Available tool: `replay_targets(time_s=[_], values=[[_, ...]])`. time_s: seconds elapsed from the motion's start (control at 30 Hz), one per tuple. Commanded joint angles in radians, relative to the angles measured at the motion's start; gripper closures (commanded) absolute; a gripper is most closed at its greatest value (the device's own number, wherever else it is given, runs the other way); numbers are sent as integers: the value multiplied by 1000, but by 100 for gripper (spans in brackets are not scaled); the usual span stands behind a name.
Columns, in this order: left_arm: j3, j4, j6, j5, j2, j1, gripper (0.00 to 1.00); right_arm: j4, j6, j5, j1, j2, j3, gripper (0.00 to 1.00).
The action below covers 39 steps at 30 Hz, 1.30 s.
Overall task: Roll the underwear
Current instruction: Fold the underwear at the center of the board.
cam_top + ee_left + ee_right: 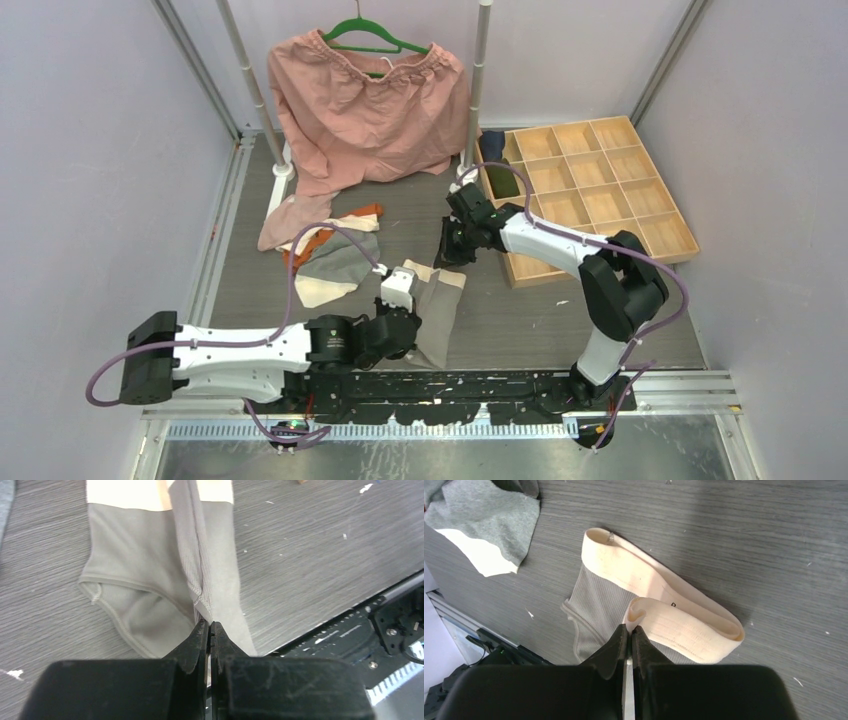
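We see one grey ribbed underwear (440, 310) lying flat on the surface (560, 320), in the middle, just in front of the arm bases, with its cream waistband (664, 610) at the far end. Both arms are working on this one piece.

The left gripper (209, 625) is closed tightly on a raised ridge of grey cloth at the end opposite to the waistband, beside the leg opening. The right gripper (629, 629) is also closed, and it pinches the waistband where the band is doubled over on itself. So the piece is held at its two ends. We think the reason is to keep the cloth stretched and folded narrow along its length, so that it can be rolled evenly from one end.

In our judgement the rolling itself is not yet done, because the cloth lies long and flat.

The other underwear pieces (335, 262), in grey, cream and orange, wait in a loose heap to the left, apart from both grippers. The wooden tray (610, 200) with compartments stands on the right. Dark rolls (503, 182) already lie in its left compartments, so probably finished rolls go there
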<state>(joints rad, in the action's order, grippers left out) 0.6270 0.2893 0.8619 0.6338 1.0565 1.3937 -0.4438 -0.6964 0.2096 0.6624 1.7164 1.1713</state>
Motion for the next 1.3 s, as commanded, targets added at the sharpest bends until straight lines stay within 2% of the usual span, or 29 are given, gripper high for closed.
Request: replay_targets(time_s=[0.0,0.2,0.5,0.83,1.13,1.27], values=[[-44,21,19,53,-57,-31,99,59,-13,-27,0,33,51,92],[-109,-10,-1,18,-92,-97,99,74,-13,-38,-1,76,68,89],[-159,-60,3,1,-46,-127,99,89,-18,-26,0,123,96,85],[-199,-76,24,4,-25,-144,98,128,-18,35,0,120,123,68],[-224,-51,55,23,-53,-161,81,215,-41,73,-7,38,64,59],[-214,-8,66,38,-77,-172,67,187,-13,40,-6,-9,46,57]])
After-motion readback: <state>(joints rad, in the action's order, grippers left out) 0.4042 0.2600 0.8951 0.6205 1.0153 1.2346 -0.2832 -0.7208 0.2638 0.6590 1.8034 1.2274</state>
